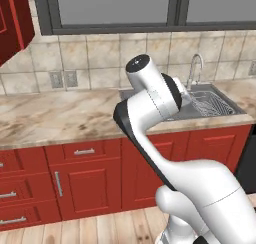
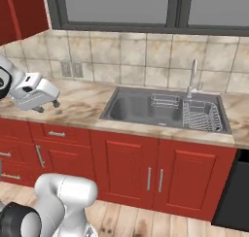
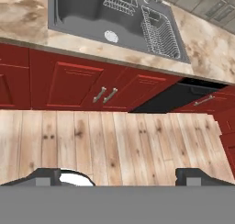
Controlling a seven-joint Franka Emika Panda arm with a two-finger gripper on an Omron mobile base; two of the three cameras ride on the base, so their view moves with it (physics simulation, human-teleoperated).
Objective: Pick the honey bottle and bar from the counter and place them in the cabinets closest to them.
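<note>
Starting out: tool (image 3: pixel 117 177) wide, holding nothing, aimed at floor below the sink (image 3: pixel 92 16). Surface (image 1: pixel 60 115) ahead; both picks and placements left, by my read.

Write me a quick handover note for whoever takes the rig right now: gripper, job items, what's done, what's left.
Gripper: open, empty, hanging above the wood floor in front of the sink and the low red doors.
Honey bottle and bar: can't spot either one on this stretch of counter; find them first.
Cabinets: red wall cupboard at upper left.
Done: nothing I can confirm.
Left: as far as I can tell, both picks and both placements.
</note>
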